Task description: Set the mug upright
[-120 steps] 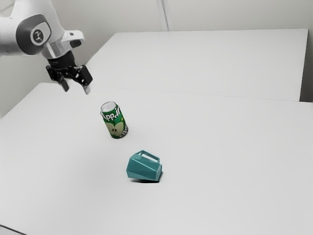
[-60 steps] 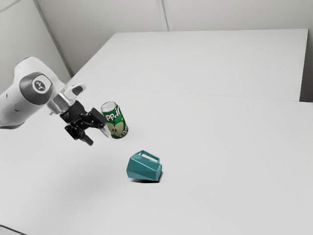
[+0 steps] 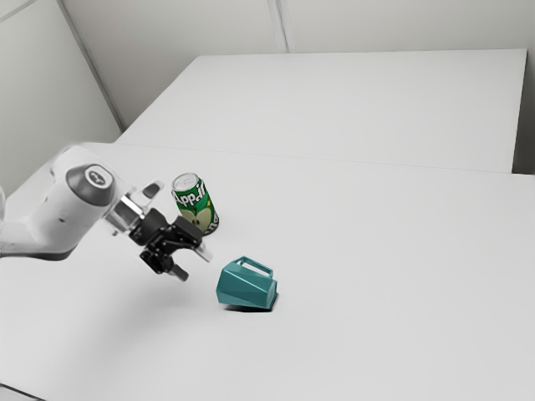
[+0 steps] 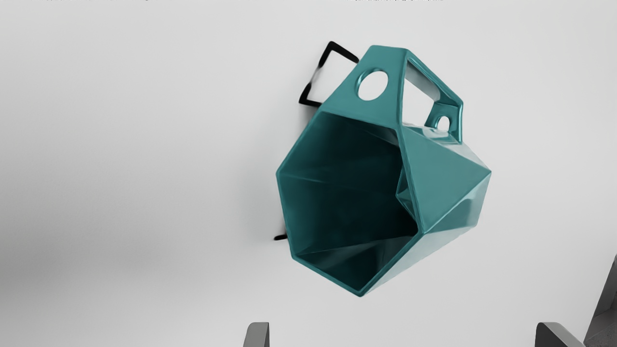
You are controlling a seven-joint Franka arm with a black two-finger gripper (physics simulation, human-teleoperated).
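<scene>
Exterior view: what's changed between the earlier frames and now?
The gripper came lower and toward the exterior view's right, closer to the mug. It is open; nothing grasped or released. Mug still on its side, green can still standing.

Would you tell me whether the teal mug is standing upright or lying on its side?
On its side: the mug lies on the table, its open mouth facing toward the gripper rather than straight up.

free gap between hand (image 3: 191, 263) and mug (image 3: 247, 288), upright green can (image 3: 192, 199) an obstacle near the hand
</scene>
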